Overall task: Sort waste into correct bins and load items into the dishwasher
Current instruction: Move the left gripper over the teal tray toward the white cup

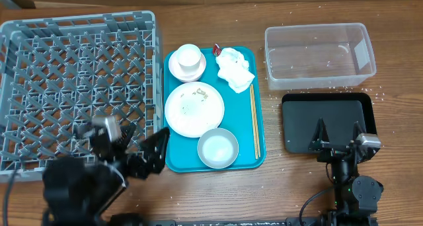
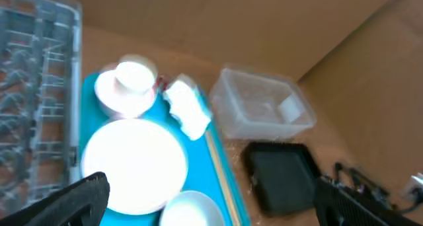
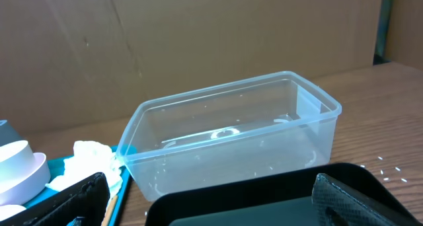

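Blurred grey rack runs off the left wrist view

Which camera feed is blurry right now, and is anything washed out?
Left wrist: whole frame soft, the large plate blown out to flat white. Overhead: sharp and evenly lit, no harsh shadows. Right wrist: clear tub crisp, with small glints on its floor.

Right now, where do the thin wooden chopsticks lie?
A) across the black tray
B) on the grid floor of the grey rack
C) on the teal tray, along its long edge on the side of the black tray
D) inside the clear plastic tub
C: the chopsticks lie lengthwise on the teal tray, close to the edge that faces the black tray, beside the large white plate.
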You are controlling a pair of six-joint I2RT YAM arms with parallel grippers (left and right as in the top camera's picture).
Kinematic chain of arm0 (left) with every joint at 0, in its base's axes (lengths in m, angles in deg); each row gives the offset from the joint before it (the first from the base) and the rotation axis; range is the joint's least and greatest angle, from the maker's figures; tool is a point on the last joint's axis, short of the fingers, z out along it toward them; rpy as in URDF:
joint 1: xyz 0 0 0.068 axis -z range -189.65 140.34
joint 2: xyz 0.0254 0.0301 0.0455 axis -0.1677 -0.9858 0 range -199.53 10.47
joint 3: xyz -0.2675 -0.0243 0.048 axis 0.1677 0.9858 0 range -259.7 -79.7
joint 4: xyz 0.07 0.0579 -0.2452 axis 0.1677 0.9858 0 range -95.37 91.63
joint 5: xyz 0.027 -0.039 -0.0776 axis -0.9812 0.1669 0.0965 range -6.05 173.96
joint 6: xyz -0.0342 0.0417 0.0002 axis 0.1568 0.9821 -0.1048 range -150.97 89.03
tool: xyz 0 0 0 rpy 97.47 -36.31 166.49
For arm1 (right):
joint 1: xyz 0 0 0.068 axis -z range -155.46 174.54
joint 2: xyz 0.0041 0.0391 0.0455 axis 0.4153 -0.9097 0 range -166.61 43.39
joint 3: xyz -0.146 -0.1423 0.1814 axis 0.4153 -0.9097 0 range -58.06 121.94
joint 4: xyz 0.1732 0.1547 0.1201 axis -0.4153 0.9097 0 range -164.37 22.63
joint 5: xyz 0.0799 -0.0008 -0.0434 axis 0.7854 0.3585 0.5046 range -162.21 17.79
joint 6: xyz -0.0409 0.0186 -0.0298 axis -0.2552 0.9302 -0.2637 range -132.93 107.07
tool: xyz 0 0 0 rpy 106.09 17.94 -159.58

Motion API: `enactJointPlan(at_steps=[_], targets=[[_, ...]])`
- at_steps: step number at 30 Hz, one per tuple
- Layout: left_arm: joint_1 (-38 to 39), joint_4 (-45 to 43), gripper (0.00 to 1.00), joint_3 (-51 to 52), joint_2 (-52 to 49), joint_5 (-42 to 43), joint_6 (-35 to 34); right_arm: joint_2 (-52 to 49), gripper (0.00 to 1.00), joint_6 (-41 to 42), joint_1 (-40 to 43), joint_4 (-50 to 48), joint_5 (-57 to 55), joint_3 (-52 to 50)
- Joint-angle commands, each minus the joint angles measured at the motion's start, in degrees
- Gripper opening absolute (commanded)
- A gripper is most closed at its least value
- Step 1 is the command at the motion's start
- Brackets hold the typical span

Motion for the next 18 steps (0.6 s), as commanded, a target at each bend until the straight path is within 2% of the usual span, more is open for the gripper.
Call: enactJointPlan(at_steps=[1, 5, 7, 8, 13, 15, 18], targets=[[-0.2, 8.9, 1.0, -12.5, -13.5, -0.3, 7.2, 0.6, 1.0, -0.1, 0.2, -0.4, -0.5, -0.6], [-0.2, 12.1, 1.0, -20.3, -22.4, 8.3, 8.2, 0.6, 1.0, -0.1, 0.2, -0.4, -0.5, -0.6], [0.5, 13.2, 1.0, -23.3, -25.1, 8.6, 11.0, 0.6, 1.0, -0.1, 0.2, -0.4, -0.5, -0.6], [2.6, 16.6, 1.0, -26.7, -27.8, 4.1, 14.3, 0.6, 1.0, -0.1, 0.2, -0.4, -0.5, -0.6], [9.7, 29.4, 1.0, -37.6, -37.2, -13.4, 13.9, 0.6, 1.0, -0.1, 0.2, -0.4, -0.5, -0.6], [12.2, 31.3, 1.0, -40.0, -40.3, -17.1, 13.6, 0.6, 1.0, -0.1, 0.2, -0.4, -0.5, -0.6], [14.7, 30.7, 1.0, -40.5, -43.6, -17.9, 13.6, 0.6, 1.0, -0.1, 0.2, -0.4, -0.5, -0.6]])
